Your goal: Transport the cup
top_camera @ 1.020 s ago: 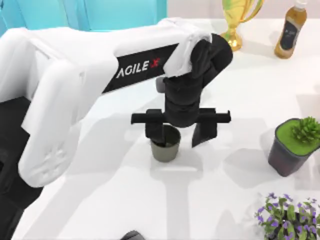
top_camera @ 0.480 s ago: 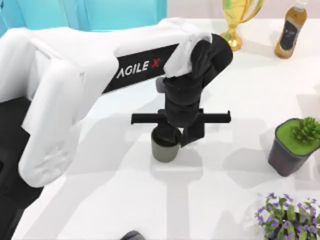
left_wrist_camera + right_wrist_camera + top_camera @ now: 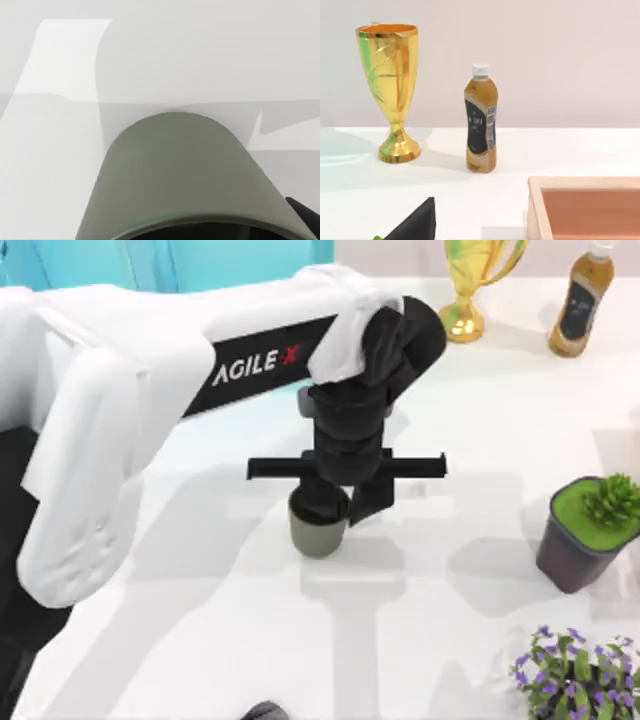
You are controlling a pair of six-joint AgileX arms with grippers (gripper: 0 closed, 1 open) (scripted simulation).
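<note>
From above, the left gripper [image 3: 338, 510] was clamped on the cup [image 3: 318, 532], left of the dark purple pot [image 3: 585, 533] on the table [image 3: 450, 640]. In the left wrist view, the cup [image 3: 185, 175] loomed close. In the right wrist view, a gold trophy [image 3: 390, 90] stood just left of a bottle [image 3: 480, 127].

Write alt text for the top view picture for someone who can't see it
The left gripper of a white AgileX arm is closed on the rim of a small olive-grey tapered cup mid-table. A gold trophy and amber bottle stand at the far right, a dark potted succulent and purple flowers nearer.
</note>
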